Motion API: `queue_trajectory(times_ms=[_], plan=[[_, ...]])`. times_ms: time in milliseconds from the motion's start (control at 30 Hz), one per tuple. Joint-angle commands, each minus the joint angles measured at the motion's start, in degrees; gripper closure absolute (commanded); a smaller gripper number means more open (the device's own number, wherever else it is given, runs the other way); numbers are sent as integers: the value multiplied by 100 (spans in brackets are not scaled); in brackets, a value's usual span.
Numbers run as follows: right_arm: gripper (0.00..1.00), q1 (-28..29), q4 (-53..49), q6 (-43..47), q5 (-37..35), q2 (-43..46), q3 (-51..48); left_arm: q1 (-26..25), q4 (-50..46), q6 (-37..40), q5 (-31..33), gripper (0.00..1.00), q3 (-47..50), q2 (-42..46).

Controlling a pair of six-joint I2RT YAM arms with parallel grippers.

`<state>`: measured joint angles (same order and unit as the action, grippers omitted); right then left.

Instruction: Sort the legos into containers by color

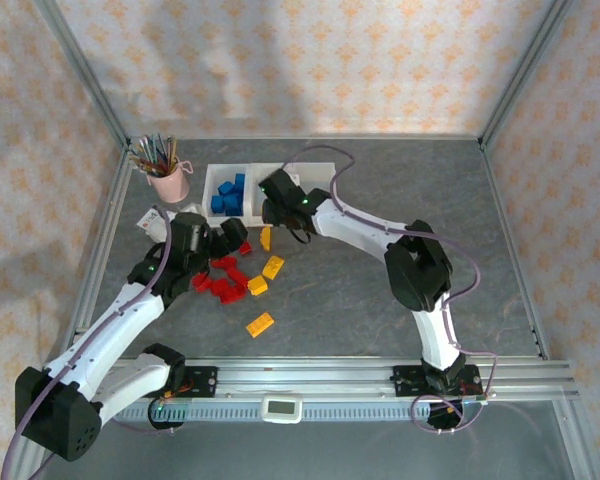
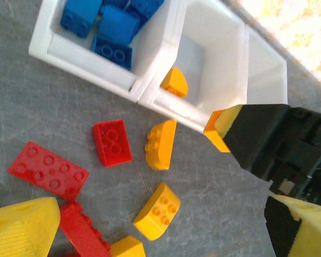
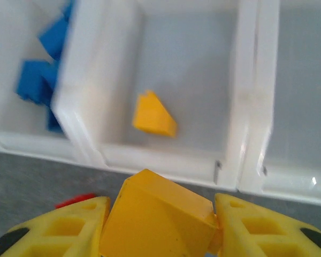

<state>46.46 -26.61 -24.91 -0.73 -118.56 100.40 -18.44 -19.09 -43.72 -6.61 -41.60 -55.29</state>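
Drop pending: yellow brick (image 3: 155, 209) poised short of the middle bin (image 3: 166, 163).
Left claw (image 1: 223, 244) gapes empty over the red bricks (image 2: 111, 142) on the table (image 2: 43, 123); blue bricks (image 2: 115, 24) sit in the left bin (image 2: 59, 51). Right claw (image 3: 159, 227) clamps the yellow brick. Carry it past the front wall, above the other brick (image 3: 152, 115) inside, then release. Right bin (image 3: 294, 179) is cut off and blurred, contents uncertain.
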Motion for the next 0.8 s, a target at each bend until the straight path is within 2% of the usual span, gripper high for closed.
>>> queue_trajectory(times_ms=[0,267,400,533,767], plan=[[54,-22,-324,254,-304,-495,875,152,-13,195,82,1,-323,-134],[54,-316,-503,446,-648,-1660,2533,358,190,294,88,1,-539,-510],[52,-400,-236,580,-687,-1798,2566,402,278,303,88,1,-559,-609],[39,-442,-214,679,-700,-1899,2711,419,327,303,88,1,-549,-642],[30,-378,-283,672,-516,-1515,2521,415,233,284,-21,1,-536,-482]])
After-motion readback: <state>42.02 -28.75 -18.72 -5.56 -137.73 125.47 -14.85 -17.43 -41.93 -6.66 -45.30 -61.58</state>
